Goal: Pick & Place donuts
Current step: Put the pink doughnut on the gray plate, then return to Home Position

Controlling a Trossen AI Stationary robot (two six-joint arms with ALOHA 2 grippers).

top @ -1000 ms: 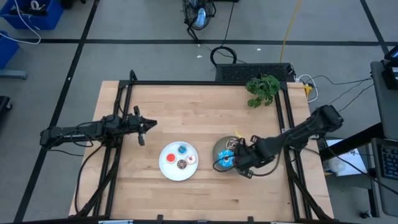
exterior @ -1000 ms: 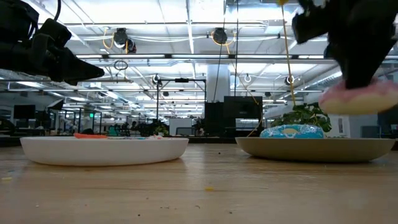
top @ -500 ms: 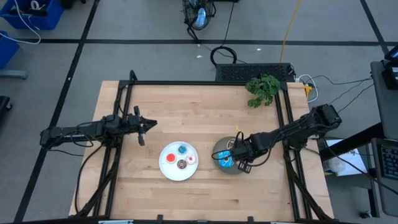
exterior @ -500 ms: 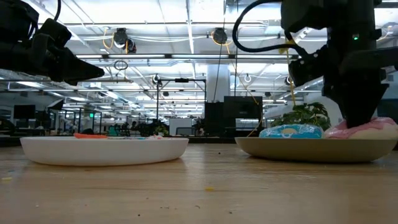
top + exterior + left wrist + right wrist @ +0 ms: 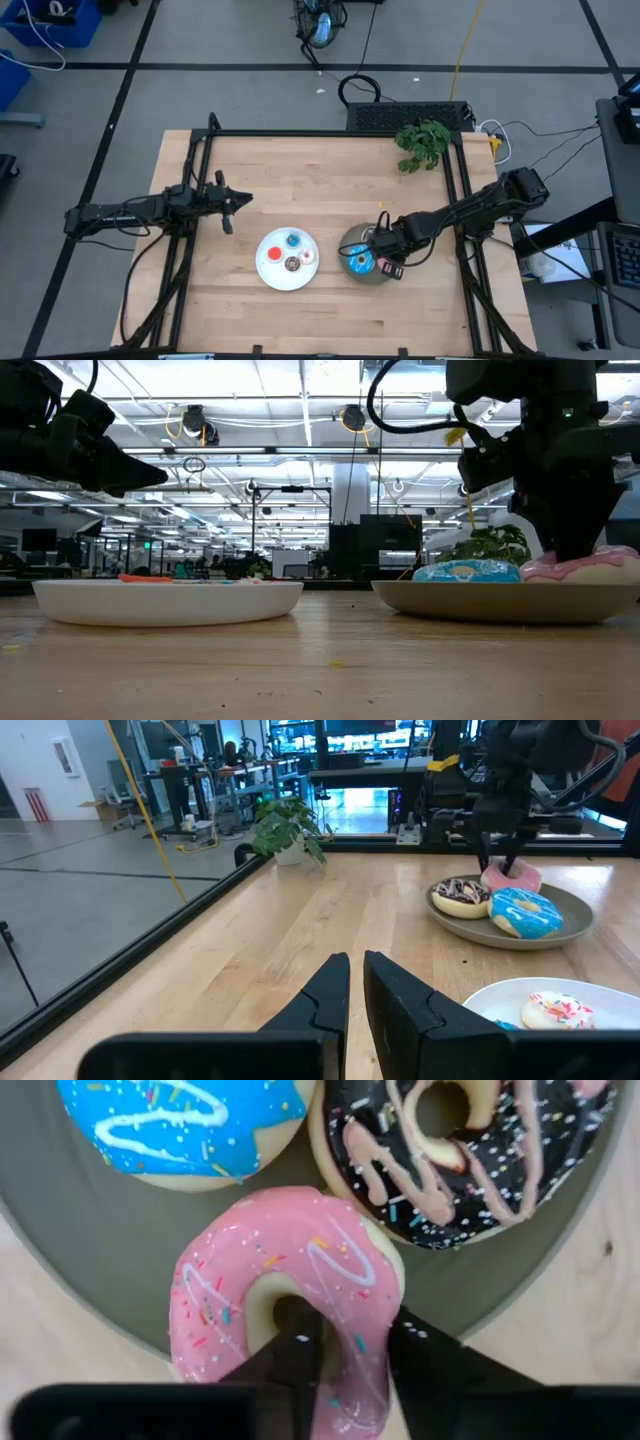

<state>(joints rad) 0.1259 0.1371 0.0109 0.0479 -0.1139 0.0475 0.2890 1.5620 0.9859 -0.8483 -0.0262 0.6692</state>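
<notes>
The right gripper (image 5: 345, 1355) stands low over the grey plate (image 5: 350, 240), at the plate's right side in the high view. Its 2 fingers (image 5: 290, 1345) straddle one side of the pink donut's (image 5: 290, 1295) ring, 1 finger in the hole and 1 outside; I cannot tell whether they press the donut or are loosened from it. The pink donut lies partly over the plate rim, tilted. Beside it on the same plate lie the blue donut (image 5: 185, 1125) and the chocolate donut (image 5: 465, 1150), both flat and close together. The white plate (image 5: 270, 262) is near the grey one, at its left in the high view, and it carries 4 tiny donuts (image 5: 293, 252). The left gripper (image 5: 355, 985) waits in the air over the left side of the table, its fingers slightly apart and empty.
</notes>
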